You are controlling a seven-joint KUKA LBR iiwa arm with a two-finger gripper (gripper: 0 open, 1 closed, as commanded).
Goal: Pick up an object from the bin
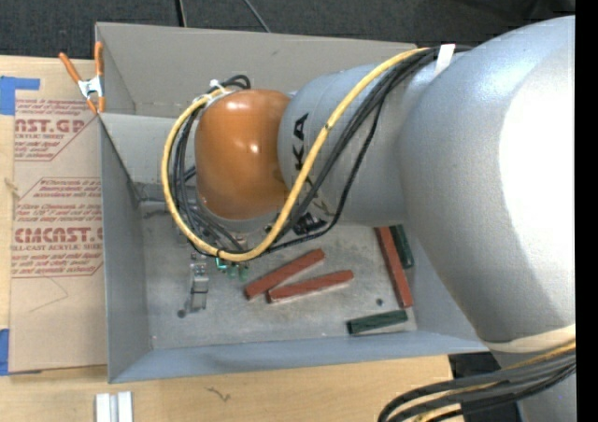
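Observation:
A grey metal part of my gripper (pixel 198 288) reaches down to the bin floor at the front left, just below the wrist. Nothing can be seen in its grasp. Nearest to it, on its right, lie two red-brown flat bars side by side, the upper one (pixel 285 274) slanted and the lower one (pixel 311 287) just beneath it. A small green piece (pixel 231 267) peeks out from under the wrist, between the gripper and the bars.
A long red-brown bar (pixel 395 268) lies along the bin's right side with a dark green bar (pixel 403 246) beside it. Another dark green bar (pixel 377 322) rests near the front wall. The arm and its orange cover hide the bin's middle and back.

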